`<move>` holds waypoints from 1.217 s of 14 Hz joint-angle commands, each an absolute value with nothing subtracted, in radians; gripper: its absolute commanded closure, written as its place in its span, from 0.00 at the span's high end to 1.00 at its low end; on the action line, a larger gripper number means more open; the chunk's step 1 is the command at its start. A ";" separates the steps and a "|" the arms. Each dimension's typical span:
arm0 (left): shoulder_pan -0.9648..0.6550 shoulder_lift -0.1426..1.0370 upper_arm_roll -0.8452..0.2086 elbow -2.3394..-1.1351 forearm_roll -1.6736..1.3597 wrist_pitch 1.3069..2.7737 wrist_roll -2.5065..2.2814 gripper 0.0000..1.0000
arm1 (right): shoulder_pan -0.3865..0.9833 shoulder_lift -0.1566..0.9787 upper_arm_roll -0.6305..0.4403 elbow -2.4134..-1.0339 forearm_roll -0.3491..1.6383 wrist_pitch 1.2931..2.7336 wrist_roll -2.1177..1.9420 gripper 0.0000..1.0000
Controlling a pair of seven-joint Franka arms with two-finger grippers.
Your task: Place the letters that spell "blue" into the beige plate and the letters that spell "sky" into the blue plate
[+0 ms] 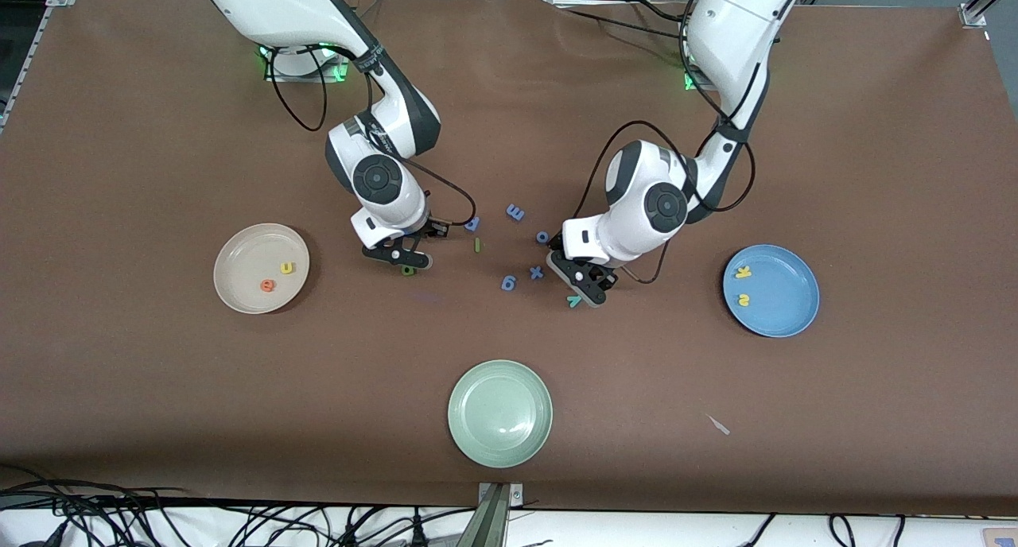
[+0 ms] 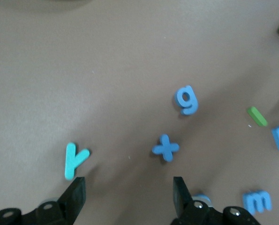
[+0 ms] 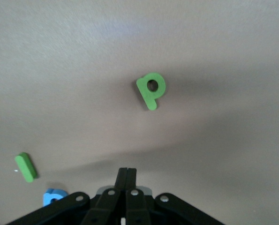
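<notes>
Brown worktop (image 1: 159, 420) spread with foam letters: toward the right arm's end, the beige plate (image 1: 238, 281) holds the orange "e" (image 1: 268, 285) and yellow "u" (image 1: 286, 268). Beside it the right tool (image 1: 402, 259), fingers clenched on nothing, hangs low over the dark green "b" (image 3: 151, 90), the light-green "l" (image 1: 477, 245) lying close by. Loose blue letters (image 1: 509, 282) dot the middle. Next, the left tool (image 2: 127, 187) hovers with its fingers released just beside the teal "y" (image 2: 73, 160). The blue plate (image 1: 783, 312) carries the yellow "k" (image 1: 743, 273) and "s" (image 1: 744, 299).
</notes>
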State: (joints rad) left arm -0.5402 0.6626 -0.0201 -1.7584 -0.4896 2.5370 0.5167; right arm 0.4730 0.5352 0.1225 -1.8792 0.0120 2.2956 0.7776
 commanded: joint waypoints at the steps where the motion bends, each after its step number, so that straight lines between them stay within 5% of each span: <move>1: -0.552 0.696 0.014 -1.718 -0.488 2.549 0.541 0.84 | 0.472 0.532 0.121 -1.853 0.014 2.270 0.765 0.05; 2: -0.552 0.701 0.014 -1.709 -0.486 2.549 0.548 0.84 | 0.472 0.532 0.121 -1.844 0.014 2.270 0.770 0.37; 4: -0.552 0.719 0.020 -1.691 -0.486 2.551 0.549 0.83 | 0.479 0.532 0.124 -1.835 0.011 2.272 0.781 0.81; 6: -0.554 0.736 0.028 -1.671 -0.466 2.571 0.546 0.82 | 0.503 0.545 0.126 -1.798 0.008 2.273 0.784 0.98; 13: -0.560 0.764 0.028 -1.671 -0.442 2.617 0.546 0.81 | 0.572 0.653 0.126 -1.674 0.008 2.283 0.787 0.99; 17: -0.560 0.769 0.028 -1.672 -0.440 2.617 0.548 0.69 | 0.601 0.716 0.126 -1.667 0.006 2.374 0.787 0.99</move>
State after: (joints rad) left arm -0.5475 0.7523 0.0131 -1.6953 -0.4667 2.6122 0.5416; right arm 0.5830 0.6672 0.1294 -1.7079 0.0114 2.3441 0.7803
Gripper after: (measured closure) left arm 0.264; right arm 0.013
